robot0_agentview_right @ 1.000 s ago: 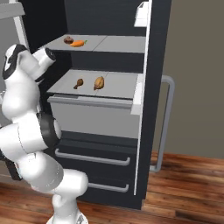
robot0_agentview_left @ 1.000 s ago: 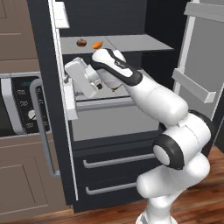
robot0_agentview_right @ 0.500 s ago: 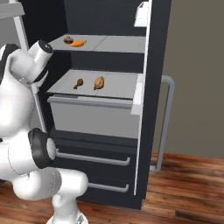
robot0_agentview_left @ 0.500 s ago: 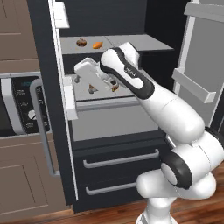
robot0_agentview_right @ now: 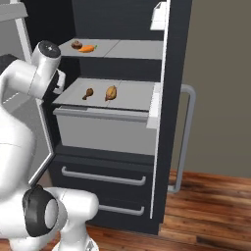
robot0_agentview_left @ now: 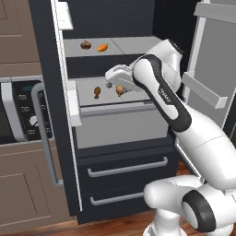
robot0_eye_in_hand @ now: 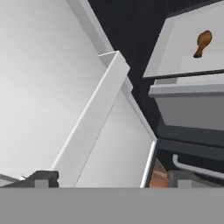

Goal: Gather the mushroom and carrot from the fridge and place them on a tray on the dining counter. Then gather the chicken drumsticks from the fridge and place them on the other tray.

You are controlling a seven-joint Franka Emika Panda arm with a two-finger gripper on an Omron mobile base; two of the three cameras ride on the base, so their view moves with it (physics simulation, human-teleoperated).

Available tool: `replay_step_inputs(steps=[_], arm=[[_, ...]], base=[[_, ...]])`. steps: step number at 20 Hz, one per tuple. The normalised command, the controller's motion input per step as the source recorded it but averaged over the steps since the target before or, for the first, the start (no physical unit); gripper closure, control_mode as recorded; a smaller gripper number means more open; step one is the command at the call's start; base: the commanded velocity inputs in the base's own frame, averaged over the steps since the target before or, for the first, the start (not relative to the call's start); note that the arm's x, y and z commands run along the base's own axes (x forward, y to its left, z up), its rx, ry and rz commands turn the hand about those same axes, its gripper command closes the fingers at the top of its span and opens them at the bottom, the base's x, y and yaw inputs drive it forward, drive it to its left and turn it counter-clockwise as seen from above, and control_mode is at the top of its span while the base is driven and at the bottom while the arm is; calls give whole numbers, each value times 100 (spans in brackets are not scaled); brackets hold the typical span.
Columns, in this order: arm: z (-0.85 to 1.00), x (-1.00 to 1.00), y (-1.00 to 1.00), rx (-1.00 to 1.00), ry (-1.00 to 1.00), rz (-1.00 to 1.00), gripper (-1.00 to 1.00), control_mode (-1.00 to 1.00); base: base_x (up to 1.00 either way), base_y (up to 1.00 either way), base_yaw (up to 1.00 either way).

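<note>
The black fridge stands with both doors open. On its upper shelf the dark brown mushroom lies beside the orange carrot. Two chicken drumsticks lie on the shelf below; one drumstick appears in the hand view. My gripper hovers in front of that lower shelf, partly covering the right drumstick in the left base view. Its fingers stand wide apart and hold nothing. The dining counter and trays are out of view.
A brown cabinet with a black oven panel stands left of the fridge. The left door's grey handle juts toward me. The right door with its white bins hangs open close behind my arm. Two drawers sit below.
My hand has swung right, from the left door's edge to the front of the lower shelf, and the arm has folded back and down. The fingers have spread wider.
</note>
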Motion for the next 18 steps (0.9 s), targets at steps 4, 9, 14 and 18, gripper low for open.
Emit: replay_step_inputs(steps=[4, 9, 14, 18], arm=[[0, -51, -61, -17, -15, -9, -100, -100], [-9, -81, -43, -7, -5, -17, -100, -100], [-14, -78, -33, -3, 0, -30, -100, -100], [-16, -36, -46, -6, 1, -21, -100, -100]], base=[[0, 0, 0], [0, 0, 0], [0, 0, 0], [0, 0, 0]])
